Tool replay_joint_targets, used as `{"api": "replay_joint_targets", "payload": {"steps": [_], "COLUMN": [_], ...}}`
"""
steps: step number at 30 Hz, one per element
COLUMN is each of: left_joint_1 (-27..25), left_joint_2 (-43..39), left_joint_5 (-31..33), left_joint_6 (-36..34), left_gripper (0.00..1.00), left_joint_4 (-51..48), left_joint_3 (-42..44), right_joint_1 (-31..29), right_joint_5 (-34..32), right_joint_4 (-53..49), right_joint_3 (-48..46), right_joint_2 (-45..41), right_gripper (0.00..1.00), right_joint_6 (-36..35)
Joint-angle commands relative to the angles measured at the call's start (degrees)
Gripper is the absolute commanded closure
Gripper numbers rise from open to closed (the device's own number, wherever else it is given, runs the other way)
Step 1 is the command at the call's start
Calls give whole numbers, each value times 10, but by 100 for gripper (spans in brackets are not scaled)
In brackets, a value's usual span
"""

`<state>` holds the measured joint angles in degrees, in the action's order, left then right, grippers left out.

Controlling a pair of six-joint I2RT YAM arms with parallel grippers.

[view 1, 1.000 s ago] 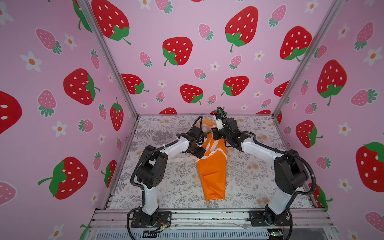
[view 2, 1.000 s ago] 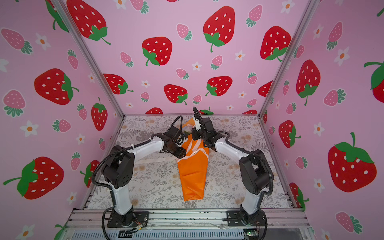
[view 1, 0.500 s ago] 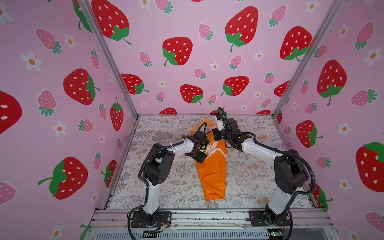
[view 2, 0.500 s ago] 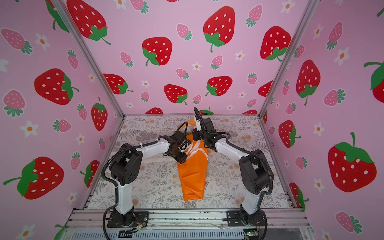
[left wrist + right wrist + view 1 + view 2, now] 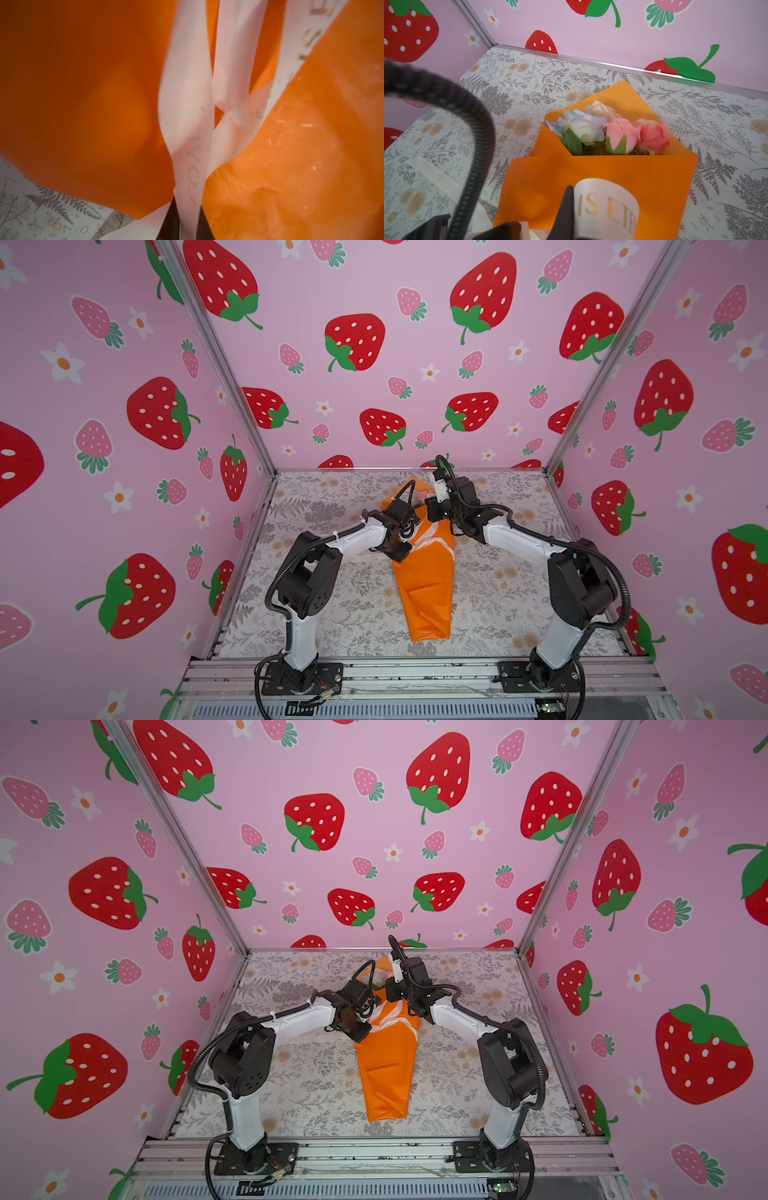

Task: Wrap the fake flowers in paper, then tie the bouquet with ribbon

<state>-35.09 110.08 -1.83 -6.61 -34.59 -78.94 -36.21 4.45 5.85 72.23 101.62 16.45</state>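
- The bouquet of fake flowers (image 5: 424, 572) lies mid-tabletop (image 5: 332, 614), with its roses (image 5: 623, 133) toward the back wall.
- My left jaws pinch a cream ribbon (image 5: 187, 116) strand; my right jaws pinch another.
- I fear an uneven pull could skew the orange wrap (image 5: 386, 1073) or slip a strand.

Both top views are bright and evenly lit from overhead, with only faint soft shadows under the arms on the grey floral-print table cover (image 5: 498, 593); wide-angle bending stretches the pink strawberry-print walls (image 5: 104, 489) toward the edges. Left wrist view is dim, warm and mostly soft: the crinkled orange wrapping paper (image 5: 291, 166) shows small glints, one side shaded, and the cream printed ribbon (image 5: 187, 116) is smeared except mid-frame. Right wrist view is bright and sharp on the pink and white fake roses (image 5: 612, 133), but the close black corrugated cable (image 5: 473, 133) is blurred.
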Motion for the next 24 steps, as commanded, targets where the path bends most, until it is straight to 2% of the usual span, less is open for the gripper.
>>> {"api": "replay_joint_targets", "payload": {"steps": [1, 10, 15, 21, 22, 24], "left_joint_1": [-6, -8, -9, -10, -10, -10], "left_joint_2": [-40, -108, -119, -142, -145, -148], "left_joint_5": [4, -21, -32, -28, -26, -26], "left_joint_6": [7, 38, 47, 61, 64, 68], "left_gripper": [86, 87, 87, 87, 87, 87], "left_joint_4": [-10, 22, 23, 35, 38, 44], "left_joint_3": [16, 56, 62, 72, 73, 76], "right_joint_1": [11, 28, 28, 28, 28, 29], "right_joint_5": [23, 154, 179, 229, 236, 228], "right_joint_4": [-8, -69, -105, -194, -202, -206], "right_joint_3": [-1, 42, 55, 73, 68, 55], "right_joint_2": [-6, 66, 98, 115, 107, 85], "right_gripper": [91, 89, 88, 85, 84, 73], "right_joint_6": [3, 28, 30, 17, 13, 13]}}
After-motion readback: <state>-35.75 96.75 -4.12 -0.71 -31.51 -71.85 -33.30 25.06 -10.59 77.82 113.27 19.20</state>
